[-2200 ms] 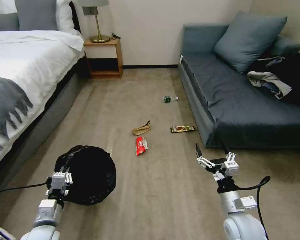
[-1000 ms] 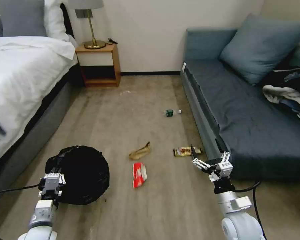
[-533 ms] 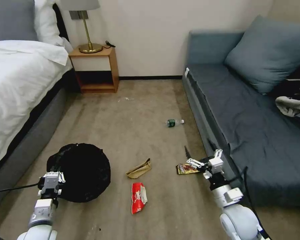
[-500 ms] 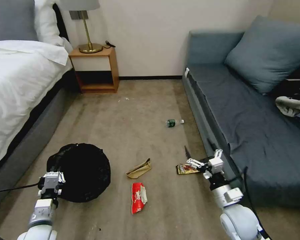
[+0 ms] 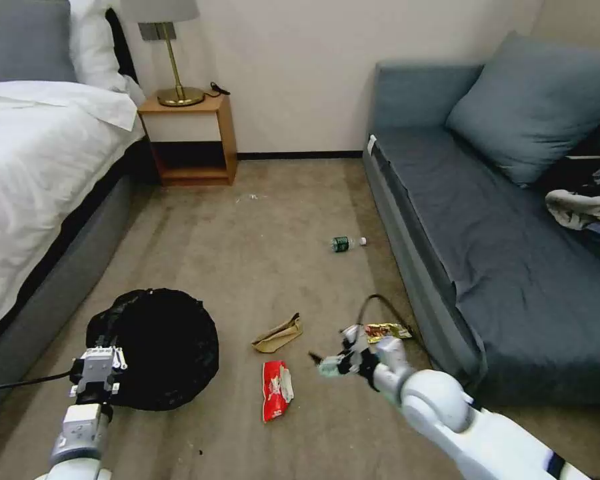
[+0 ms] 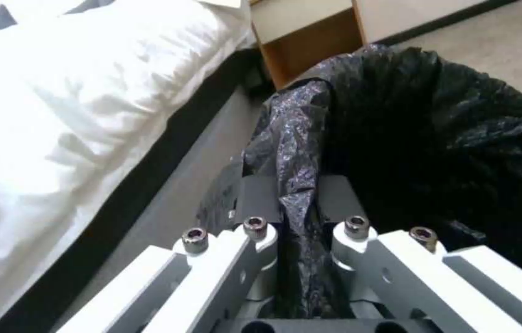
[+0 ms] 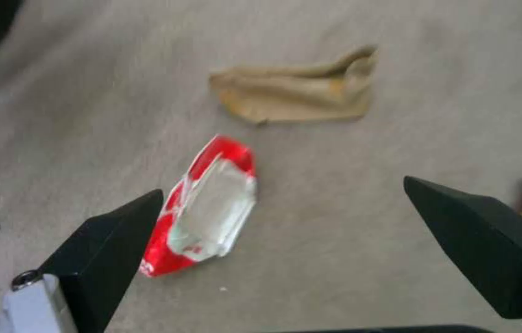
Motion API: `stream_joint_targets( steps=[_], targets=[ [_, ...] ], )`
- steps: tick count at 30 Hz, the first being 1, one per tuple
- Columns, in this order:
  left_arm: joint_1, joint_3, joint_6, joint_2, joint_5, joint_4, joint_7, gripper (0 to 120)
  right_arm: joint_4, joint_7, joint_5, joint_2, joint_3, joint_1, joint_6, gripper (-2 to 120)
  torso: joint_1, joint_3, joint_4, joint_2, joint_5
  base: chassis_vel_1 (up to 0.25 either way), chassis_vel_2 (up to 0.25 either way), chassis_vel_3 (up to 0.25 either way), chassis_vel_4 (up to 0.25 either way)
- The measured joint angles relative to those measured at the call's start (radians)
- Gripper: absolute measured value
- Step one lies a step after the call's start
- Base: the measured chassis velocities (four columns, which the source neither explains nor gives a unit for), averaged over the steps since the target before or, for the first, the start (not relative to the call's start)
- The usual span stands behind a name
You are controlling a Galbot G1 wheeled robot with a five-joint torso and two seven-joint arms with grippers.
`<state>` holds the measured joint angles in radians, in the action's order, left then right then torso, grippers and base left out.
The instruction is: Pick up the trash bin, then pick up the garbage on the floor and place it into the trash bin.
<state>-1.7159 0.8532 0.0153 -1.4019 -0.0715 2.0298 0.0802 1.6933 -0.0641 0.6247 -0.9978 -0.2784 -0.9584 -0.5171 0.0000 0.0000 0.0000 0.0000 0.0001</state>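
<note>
Left gripper (image 6: 297, 203) is clamped on the crinkled black liner at the rim of the low round trash bin (image 5: 155, 347), beside the bed.

Right gripper (image 7: 285, 231) hangs above the floor, jaws wide; the red snack wrapper (image 7: 202, 210) lies off-centre, nearer one finger, so centre before descending.

Tan paper bag (image 5: 278, 333) lies just beyond; gold-brown wrapper (image 5: 387, 330) near the grey-blue sofa's base (image 5: 413, 280); small green-labelled bottle (image 5: 343, 243) farther out. Open carpet between bed and sofa.

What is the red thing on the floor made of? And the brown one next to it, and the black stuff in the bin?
The red snack wrapper looks like thin glossy plastic film: it shines and creases sharply. The crumpled tan bag looks like matte paper, with soft dull folds. The trash bin liner, pinched by the left gripper, looks like thin crinkly glossy plastic.
</note>
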Motion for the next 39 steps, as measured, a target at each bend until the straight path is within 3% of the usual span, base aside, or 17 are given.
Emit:
stream_joint_targets(
  steps=[2, 5, 10, 14, 24, 39],
  targets=[
    [-0.001, 0.000, -0.001, -0.002, -0.001, 0.003, 0.001, 7, -0.029, -0.007, 0.002, -0.024, -0.014, 0.015, -0.010, 100, 0.000, 0.000, 0.0000, 0.000, -0.0001, 0.000, 0.000, 0.000, 0.000],
    [-0.001, 0.006, -0.007, -0.007, 0.000, 0.012, 0.002, 7, -0.147, -0.020, -0.001, -0.142, -0.031, 0.056, -0.040, 100, 0.000, 0.000, 0.0000, 0.000, 0.0000, 0.000, 0.000, 0.000, 0.000],
    [0.001, 0.006, -0.013, -0.015, 0.000, 0.015, 0.003, 7, -0.223, -0.045, -0.014, -0.214, -0.034, 0.071, -0.064, 100, 0.000, 0.000, 0.0001, 0.000, -0.0002, 0.000, 0.000, 0.000, 0.000],
    [0.006, -0.005, -0.016, -0.030, -0.004, 0.016, 0.013, 7, -0.285, -0.069, -0.053, -0.263, -0.051, 0.069, -0.083, 100, 0.000, 0.000, 0.0001, 0.000, -0.0003, 0.000, 0.000, 0.000, 0.000],
    [0.010, -0.017, -0.016, -0.055, -0.026, 0.016, 0.017, 7, -0.354, -0.071, -0.116, -0.299, -0.067, 0.048, -0.076, 96, 0.000, 0.000, -0.0001, 0.000, -0.0002, 0.000, 0.000, 0.000, 0.000],
    [0.015, -0.014, -0.016, -0.062, -0.034, 0.015, 0.025, 7, -0.418, -0.062, -0.136, -0.320, -0.091, 0.068, -0.033, 41, 0.000, 0.000, 0.0000, 0.000, -0.0001, 0.000, 0.000, 0.000, 0.000]
  ],
)
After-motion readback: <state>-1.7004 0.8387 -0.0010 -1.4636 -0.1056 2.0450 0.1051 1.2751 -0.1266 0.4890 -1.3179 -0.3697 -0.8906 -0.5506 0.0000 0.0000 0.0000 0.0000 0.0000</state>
